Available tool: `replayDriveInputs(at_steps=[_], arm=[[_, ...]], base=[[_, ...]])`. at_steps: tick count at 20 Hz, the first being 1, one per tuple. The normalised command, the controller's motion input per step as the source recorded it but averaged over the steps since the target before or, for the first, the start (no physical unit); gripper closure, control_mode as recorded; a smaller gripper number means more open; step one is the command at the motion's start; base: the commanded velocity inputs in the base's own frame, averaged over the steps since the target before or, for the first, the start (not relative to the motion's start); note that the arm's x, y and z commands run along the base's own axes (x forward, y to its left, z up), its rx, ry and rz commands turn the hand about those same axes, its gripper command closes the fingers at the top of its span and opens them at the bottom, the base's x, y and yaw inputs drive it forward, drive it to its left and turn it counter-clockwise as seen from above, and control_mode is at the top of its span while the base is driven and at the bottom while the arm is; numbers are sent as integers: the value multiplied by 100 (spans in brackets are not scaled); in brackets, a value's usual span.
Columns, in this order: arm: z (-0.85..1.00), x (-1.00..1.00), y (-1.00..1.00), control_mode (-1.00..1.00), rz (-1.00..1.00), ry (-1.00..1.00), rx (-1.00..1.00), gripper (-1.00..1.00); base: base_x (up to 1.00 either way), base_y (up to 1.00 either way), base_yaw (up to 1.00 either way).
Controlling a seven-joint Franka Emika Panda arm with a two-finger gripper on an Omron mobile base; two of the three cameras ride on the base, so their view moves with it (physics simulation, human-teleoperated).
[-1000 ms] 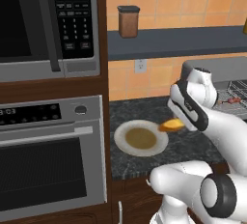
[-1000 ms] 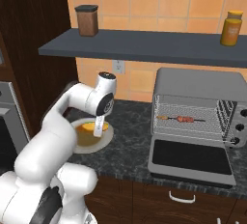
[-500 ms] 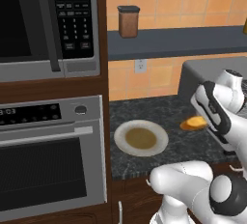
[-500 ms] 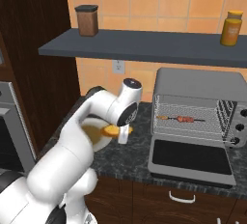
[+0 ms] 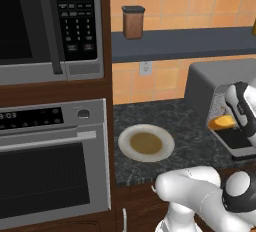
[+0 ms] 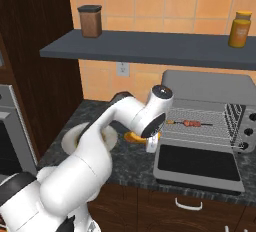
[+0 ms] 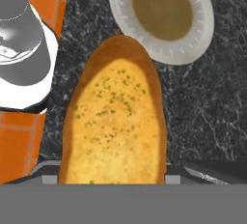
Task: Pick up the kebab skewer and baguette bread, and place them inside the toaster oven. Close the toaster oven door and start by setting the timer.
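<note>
Clearly, from the left base view, the gripper [image 5: 231, 122] was clamped on the baguette bread [image 5: 222, 122] just before the toaster oven [image 5: 215, 78]. From the right, the kebab skewer [image 6: 189, 123] lay on the oven's rack above the lowered toaster oven door [image 6: 195, 162]. From the hand, the plate [image 7: 163, 16] sat beyond the bread on the worktop [image 7: 202, 102]. Loading the bread seemed underway; next it needs carrying onto the oven's rack.
</note>
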Motion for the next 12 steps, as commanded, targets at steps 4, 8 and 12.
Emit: replayDriveInputs(at_steps=[4, 8, 12], arm=[[26, 6, -72, -100, -12, -5, 0, 100], [25, 3, -69, -100, -11, -10, 0, 100], [6, 0, -68, -100, -14, -12, 0, 100]], base=[[0, 0, 0], [0, 0, 0], [0, 0, 0]])
